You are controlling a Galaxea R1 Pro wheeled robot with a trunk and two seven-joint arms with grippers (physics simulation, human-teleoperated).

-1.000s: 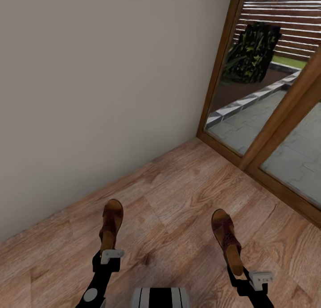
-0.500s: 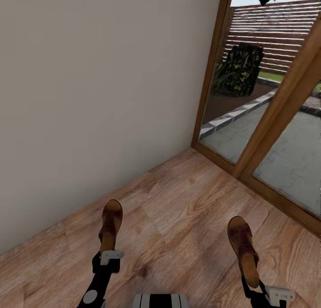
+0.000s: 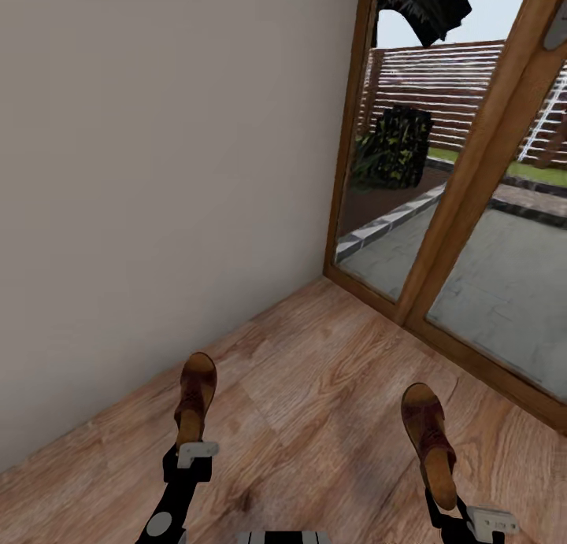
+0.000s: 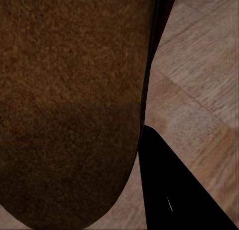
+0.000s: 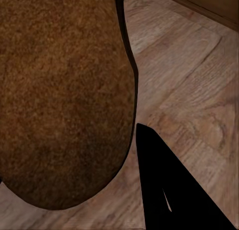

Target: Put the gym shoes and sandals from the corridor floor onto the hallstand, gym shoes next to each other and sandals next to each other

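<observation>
Sandals in hand, one per arm: flat dark-brown leather sandal with tan footbed (image 3: 194,398) clamped at its heel by the left end effector (image 3: 191,448), its twin (image 3: 429,442) clamped at the heel by the right end effector (image 3: 453,508). Both carried toe-forward, roughly level, raised over the light-brown wood-plank corridor floor (image 3: 331,379) rather than lying on it. Held well apart, one on each side of the trunk, likely so that neither knocks the other during travel and both can be set down side by side in one visit.

Seen from the left wrist: suede-like brown sole (image 4: 69,105) very close to the lens, one black finger (image 4: 169,190) alongside its edge, planks beyond. Same from the right wrist: brown sole (image 5: 59,95) with a black finger (image 5: 164,190) beside it. Closing on the heels cannot be read directly in the wrist views; judged as gripping from the head view, where each heel sits between the fingers.

Ahead: plain beige wall (image 3: 157,174) meeting a wood-framed glass door (image 3: 465,197) with a paved yard and slatted fence outside. Facing a corner, so presumably a turn is needed to find the hallstand. Both sandals lifted, none yet placed; gym shoes left for afterwards.
</observation>
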